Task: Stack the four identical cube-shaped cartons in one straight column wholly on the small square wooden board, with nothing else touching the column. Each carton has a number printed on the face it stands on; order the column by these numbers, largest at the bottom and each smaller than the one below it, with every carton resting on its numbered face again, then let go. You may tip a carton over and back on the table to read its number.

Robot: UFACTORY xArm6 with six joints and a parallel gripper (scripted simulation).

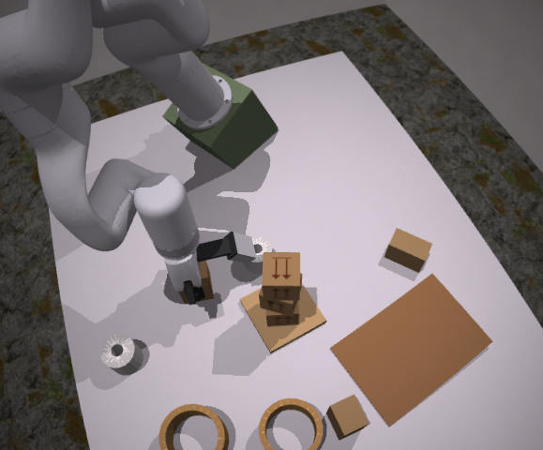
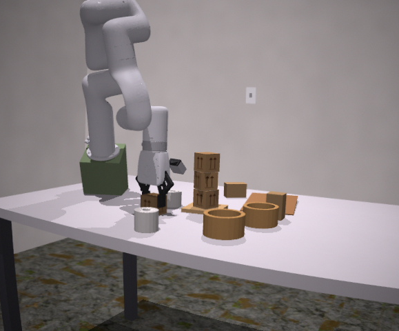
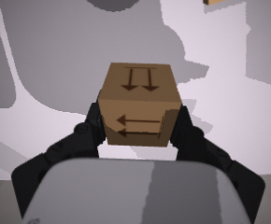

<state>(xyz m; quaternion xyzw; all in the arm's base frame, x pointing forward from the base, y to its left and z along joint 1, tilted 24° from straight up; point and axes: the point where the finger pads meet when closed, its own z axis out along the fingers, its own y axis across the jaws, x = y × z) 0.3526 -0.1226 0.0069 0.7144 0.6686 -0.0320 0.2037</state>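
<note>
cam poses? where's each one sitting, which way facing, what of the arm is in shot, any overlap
Top: high above the table, angled down; arm links, green base.
Exterior: table height, off the long edge, facing the wall; whole arm.
Wrist: behind the end effector, looking down; fingers shut on the fourth carton.
Shared: top and exterior both show the three-carton column on the small board.
</note>
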